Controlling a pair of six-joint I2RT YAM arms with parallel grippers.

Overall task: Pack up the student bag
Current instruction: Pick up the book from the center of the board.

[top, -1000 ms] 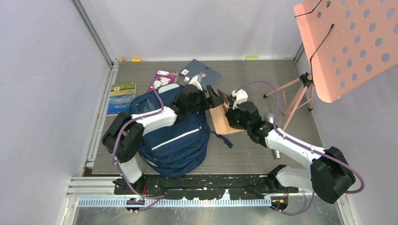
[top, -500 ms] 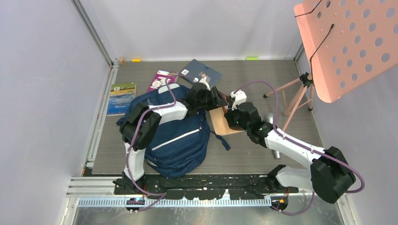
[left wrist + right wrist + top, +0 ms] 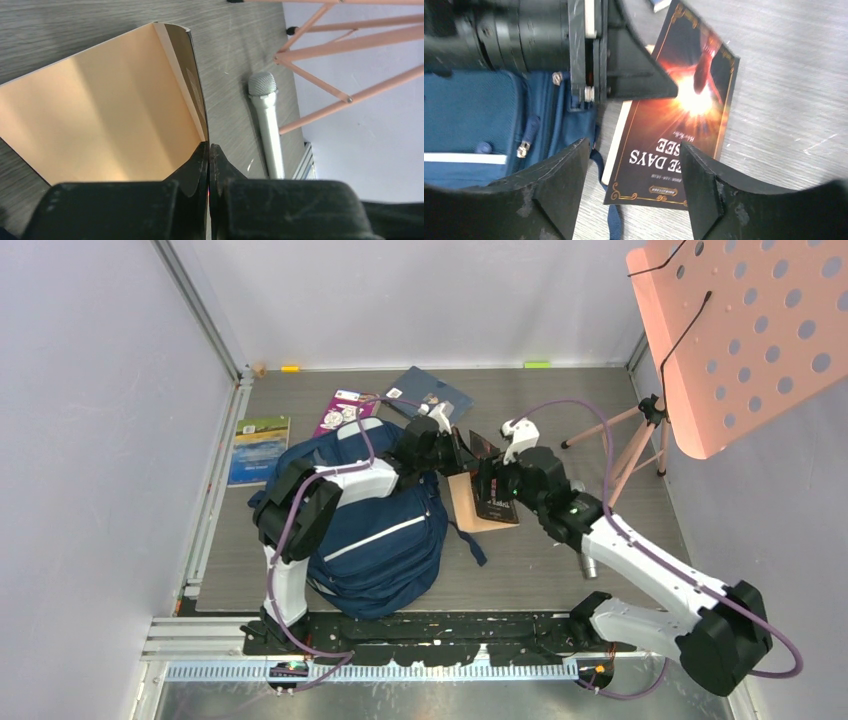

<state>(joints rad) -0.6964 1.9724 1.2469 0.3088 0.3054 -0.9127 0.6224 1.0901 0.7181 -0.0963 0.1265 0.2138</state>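
Overhead and wrist views of two arms working at a grey wood-grain tabletop (image 3: 560,390). The student bag (image 3: 380,535), a navy backpack with a pale stripe across its front, lies left of centre in the overhead view, close to the arm bases at the bottom, with the left arm stretched across its top. Just right of the bag lies a book (image 3: 674,125) with a dark cover, a bright orange burst and upside-down white lettering; its tan inner cover (image 3: 100,110) stands raised off the tabletop. The left claw (image 3: 208,150) is closed on the edge of that raised cover, its two fingers pressed together with the thin board between them. The right claw (image 3: 633,146) hovers above the book's dark face with its fingers spread wide and nothing between them; the closed left claw shows at the upper left of its wrist view. A white microphone (image 3: 265,125) lies on the tabletop right of the book, near the pink legs of a stand (image 3: 625,445) whose perforated pink plate (image 3: 740,340) fills the upper right corner. Along the left edge lies a green and blue book, and along the far edge a purple booklet (image 3: 345,410) and a dark blue book (image 3: 432,395).
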